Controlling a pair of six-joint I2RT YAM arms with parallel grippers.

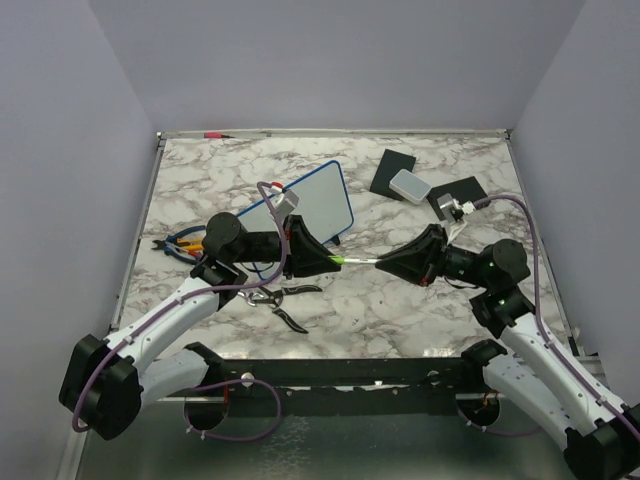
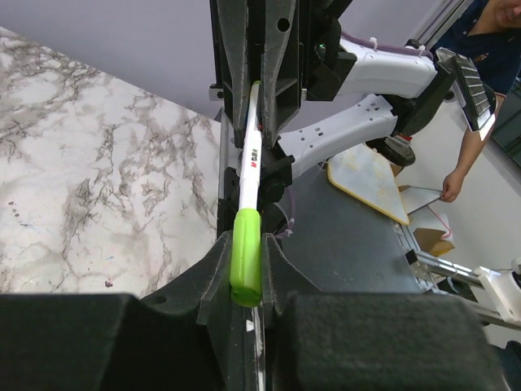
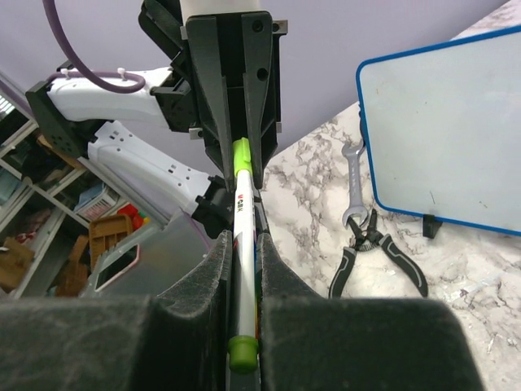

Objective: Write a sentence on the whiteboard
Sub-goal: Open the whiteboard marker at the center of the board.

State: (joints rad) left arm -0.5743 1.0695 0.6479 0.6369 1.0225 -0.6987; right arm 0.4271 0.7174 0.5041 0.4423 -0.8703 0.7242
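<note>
The whiteboard (image 1: 315,205) sits on the marble table (image 1: 420,310) a little left of the middle, just behind the left gripper (image 1: 322,256). Its blue-framed face looks blank in the right wrist view, with no writing on it yet.

The pen (image 1: 358,261) hangs level in the air between the two arms, in front of the board. The right gripper (image 1: 388,263) is closed tight on the white barrel. The left gripper is narrowed onto the green cap (image 2: 246,257), with its fingers pressed against both sides of it. Neither gripper has hold of anything else.

The step in hand appears to be taking the cap off, so the task itself is barely begun. The next move probably calls for a straight pull along the pen's length. The right side should hold the barrel firm while the left draws the cap away. A sideways tug could twist the pen out of the fingers. After that the cap needs setting down, and the tip has to be turned toward the board.

The pliers (image 3: 378,261) and a wrench (image 3: 352,183) lie on the table near the board's lower edge. Both are clear of the board's face.
</note>
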